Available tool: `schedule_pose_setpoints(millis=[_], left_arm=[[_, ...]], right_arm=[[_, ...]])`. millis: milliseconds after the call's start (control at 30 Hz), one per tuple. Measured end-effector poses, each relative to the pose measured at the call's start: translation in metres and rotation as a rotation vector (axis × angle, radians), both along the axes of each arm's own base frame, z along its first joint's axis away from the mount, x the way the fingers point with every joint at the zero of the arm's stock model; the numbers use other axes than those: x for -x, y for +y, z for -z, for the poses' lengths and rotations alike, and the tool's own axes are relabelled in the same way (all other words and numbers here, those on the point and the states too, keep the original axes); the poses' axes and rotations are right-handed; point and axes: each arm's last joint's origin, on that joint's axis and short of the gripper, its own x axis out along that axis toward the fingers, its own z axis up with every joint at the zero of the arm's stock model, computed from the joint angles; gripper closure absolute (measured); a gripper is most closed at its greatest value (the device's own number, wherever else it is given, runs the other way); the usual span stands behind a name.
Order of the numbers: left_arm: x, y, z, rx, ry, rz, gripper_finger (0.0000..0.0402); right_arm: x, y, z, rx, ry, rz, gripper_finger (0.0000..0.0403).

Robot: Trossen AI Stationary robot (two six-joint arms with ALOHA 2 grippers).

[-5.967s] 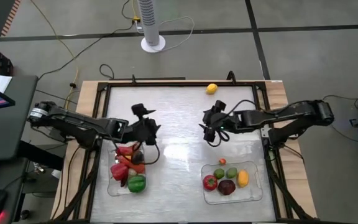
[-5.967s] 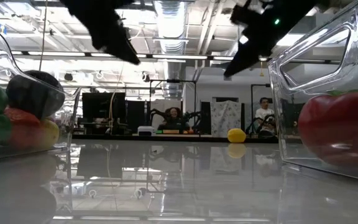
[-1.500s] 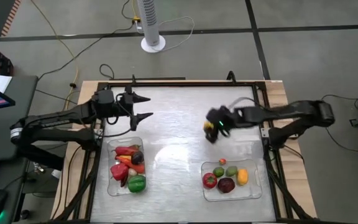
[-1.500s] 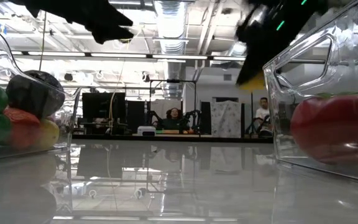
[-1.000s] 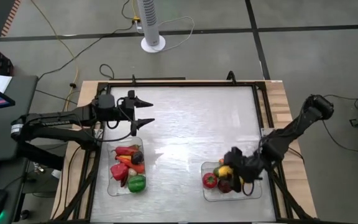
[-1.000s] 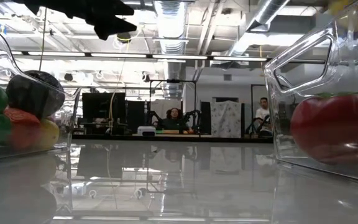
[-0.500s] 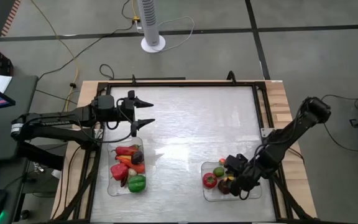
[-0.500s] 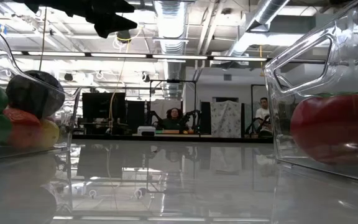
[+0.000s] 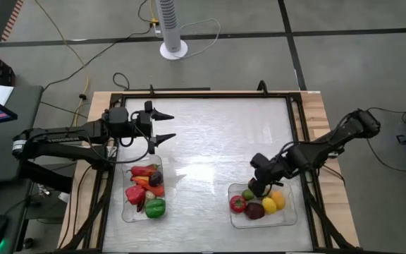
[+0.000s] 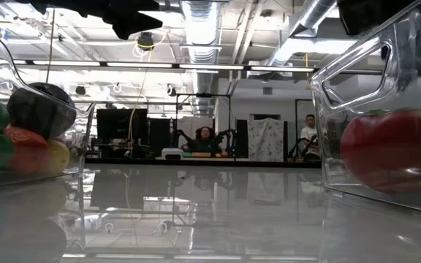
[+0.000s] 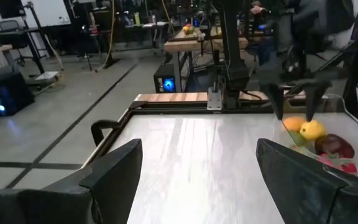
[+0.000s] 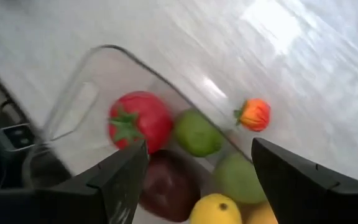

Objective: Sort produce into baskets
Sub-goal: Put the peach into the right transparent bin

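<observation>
1. The bench [image 9: 210, 141] is a pale, glossy sheet in a dark frame. One small orange fruit lies loose on its open surface; the rest sits in the two baskets at the near edge.
2. The right basket [image 9: 287, 217] is a clear, shallow, round-cornered plastic tray. It lies directly beneath the right end effector [image 9: 258, 180], which hangs over the tray's far-left corner, released and empty.
3. The left basket [image 9: 127, 210], its twin, is just nearer than the left end effector [image 9: 162, 125]. That one hovers above bare bench with fingers spread, holding nothing.
4. The right basket's contents read as smooth, rounded toys: a red tomato [image 12: 139, 119] with a green star-shaped calyx, a dark red fruit [image 12: 168, 185], two limes [image 12: 196, 133], a lemon, and a yellow-orange fruit.
5. A small orange fruit [image 12: 255, 114] sits at the basket's far rim. It is outside the wall.
6. The left basket holds elongated peppers: red pepper [image 9: 141, 170], green pepper [image 9: 155, 207], and a dark piece [image 9: 156, 178].
7. Sorting looks essentially finished. If the small orange fruit needs moving, the right arm is far nearer.
</observation>
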Motion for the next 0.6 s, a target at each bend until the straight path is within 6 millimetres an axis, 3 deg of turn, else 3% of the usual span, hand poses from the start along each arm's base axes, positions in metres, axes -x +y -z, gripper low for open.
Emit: schedule_pose_setpoints(millis=[167,367,600], left_arm=[[0.0,0.0,0.0,-0.007,0.002,0.001,0.01],[0.001,0.0,-0.001,-0.016,-0.008,0.002,0.01],[0.011,-0.002,-0.011,-0.029,-0.063,0.001,0.01]], right_arm=[[-0.005,-0.01,-0.015,0.015,-0.009,0.028,0.0086],[-0.007,-0.034,-0.013,-0.007,0.075,0.111,0.0085],[-0.008,-0.047,-0.012,-0.005,0.112,0.135,0.0085]])
